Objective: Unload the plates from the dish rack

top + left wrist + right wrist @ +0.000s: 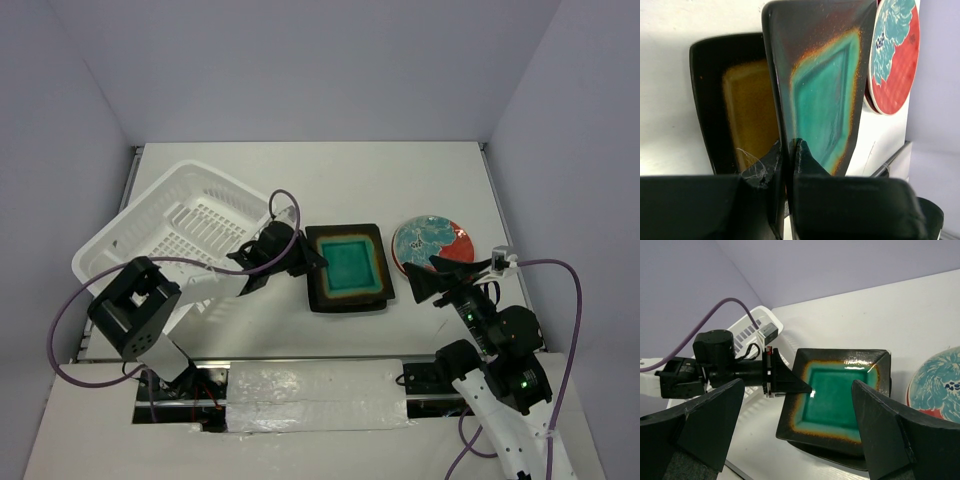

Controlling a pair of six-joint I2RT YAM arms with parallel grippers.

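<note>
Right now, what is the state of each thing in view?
dish rack: no plates visible inside
teal plate: gripped at its edge, above mustard plate
mustard plate: flat on the table
red plates: stacked on the table
left gripper: shut on teal plate
right gripper: open, empty

A white table (330,180) fills the middle of the top view. A plain lavender-grey back wall (320,70) stands at 12 o'clock, with matching side walls at 9 o'clock (50,150) and 3 o'clock (590,150). A crinkled white sheet (315,385) lies along the near edge at 6 o'clock.
</note>
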